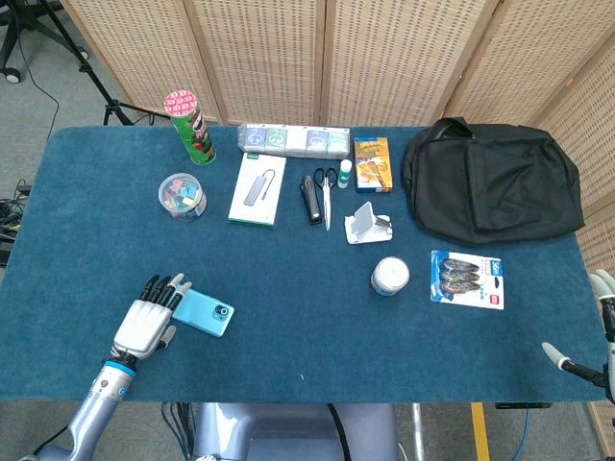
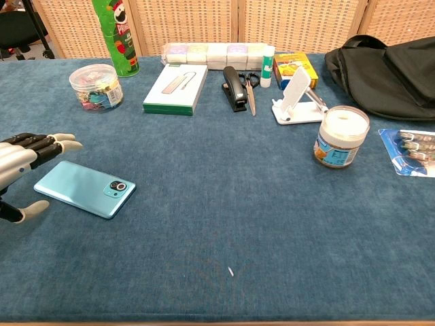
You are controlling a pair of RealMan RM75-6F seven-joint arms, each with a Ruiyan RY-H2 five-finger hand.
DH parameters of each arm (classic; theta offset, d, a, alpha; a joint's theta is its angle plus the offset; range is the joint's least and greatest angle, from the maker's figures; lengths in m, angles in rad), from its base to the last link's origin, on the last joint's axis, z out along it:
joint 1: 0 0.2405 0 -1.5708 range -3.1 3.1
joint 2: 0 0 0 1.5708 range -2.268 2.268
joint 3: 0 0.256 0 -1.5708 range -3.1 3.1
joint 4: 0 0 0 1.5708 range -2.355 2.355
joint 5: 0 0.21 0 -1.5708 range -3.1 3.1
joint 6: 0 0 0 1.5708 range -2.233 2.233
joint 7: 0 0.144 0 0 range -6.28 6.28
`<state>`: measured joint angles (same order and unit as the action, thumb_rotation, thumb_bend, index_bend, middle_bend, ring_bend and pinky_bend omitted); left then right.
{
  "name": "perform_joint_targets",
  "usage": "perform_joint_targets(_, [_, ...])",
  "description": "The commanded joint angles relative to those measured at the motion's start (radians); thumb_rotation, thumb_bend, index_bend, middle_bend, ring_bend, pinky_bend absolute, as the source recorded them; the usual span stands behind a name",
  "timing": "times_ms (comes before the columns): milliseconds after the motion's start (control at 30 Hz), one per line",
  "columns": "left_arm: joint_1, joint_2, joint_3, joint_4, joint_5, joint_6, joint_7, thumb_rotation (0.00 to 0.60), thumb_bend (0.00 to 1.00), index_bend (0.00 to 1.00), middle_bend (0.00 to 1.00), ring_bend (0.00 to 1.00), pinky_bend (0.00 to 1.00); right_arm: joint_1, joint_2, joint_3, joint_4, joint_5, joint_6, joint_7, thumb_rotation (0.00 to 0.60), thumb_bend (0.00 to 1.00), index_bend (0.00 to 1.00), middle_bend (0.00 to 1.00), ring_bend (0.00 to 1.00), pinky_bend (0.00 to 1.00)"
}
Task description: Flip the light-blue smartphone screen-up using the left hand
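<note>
The light-blue smartphone [image 1: 204,312] [image 2: 85,189] lies flat on the blue table near the front left, camera side up, its lens toward the table's middle. My left hand [image 1: 146,322] [image 2: 19,165] hovers open at the phone's left end, fingers spread and reaching over that end, thumb [image 2: 26,212] below it toward the front edge. Whether the fingers touch the phone I cannot tell. My right hand [image 1: 596,327] sits at the far right table edge, open, holding nothing, only partly in frame.
A clip jar [image 1: 182,195], a Pringles can [image 1: 191,128], a white box [image 1: 258,191], stapler [image 1: 312,200], scissors [image 1: 326,192], phone stand [image 1: 367,225], white tub [image 1: 389,277], blister pack [image 1: 467,279] and black bag [image 1: 492,181] fill the far and right parts of the table.
</note>
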<state>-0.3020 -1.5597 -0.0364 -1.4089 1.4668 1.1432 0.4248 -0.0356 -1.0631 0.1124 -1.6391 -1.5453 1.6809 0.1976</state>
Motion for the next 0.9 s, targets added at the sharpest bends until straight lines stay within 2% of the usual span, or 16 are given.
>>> perform_joint_targets(33, [-0.007,-0.015,0.0,0.009,-0.014,-0.009,0.014,0.6,0.37,0.0,0.0,0.0,0.0,0.0,0.0,0.0,0.0,0.0,-0.001,0.001,0.6,0.0,0.02,0.0,0.0,0.0])
perform_joint_targets(433, [-0.028,-0.071,0.002,0.055,-0.046,-0.02,0.041,0.6,0.39,0.0,0.0,0.0,0.0,0.001,0.003,0.001,0.001,0.006,-0.006,0.006,0.6,0.0,0.02,0.0,0.0,0.0])
perform_joint_targets(600, [-0.036,-0.087,-0.002,0.069,-0.052,-0.016,0.044,0.6,0.45,0.0,0.0,0.0,0.0,0.002,0.002,0.001,0.001,0.007,-0.008,0.005,0.6,0.0,0.02,0.0,0.0,0.0])
perform_joint_targets(667, [-0.039,-0.087,-0.002,0.067,-0.055,-0.015,0.046,0.6,0.49,0.05,0.0,0.0,0.0,0.002,0.003,0.001,0.001,0.008,-0.009,0.005,0.6,0.0,0.02,0.0,0.0,0.0])
perform_joint_targets(800, [-0.04,-0.081,0.002,0.058,-0.062,-0.013,0.052,0.6,0.55,0.25,0.0,0.0,0.0,0.002,0.003,0.001,0.0,0.009,-0.011,0.003,0.6,0.0,0.02,0.0,0.0,0.0])
perform_joint_targets(900, [-0.041,-0.074,0.006,0.053,-0.067,-0.011,0.059,0.6,0.6,0.31,0.0,0.0,0.0,0.002,0.003,0.0,-0.001,0.009,-0.013,0.001,0.6,0.0,0.02,0.0,0.0,0.0])
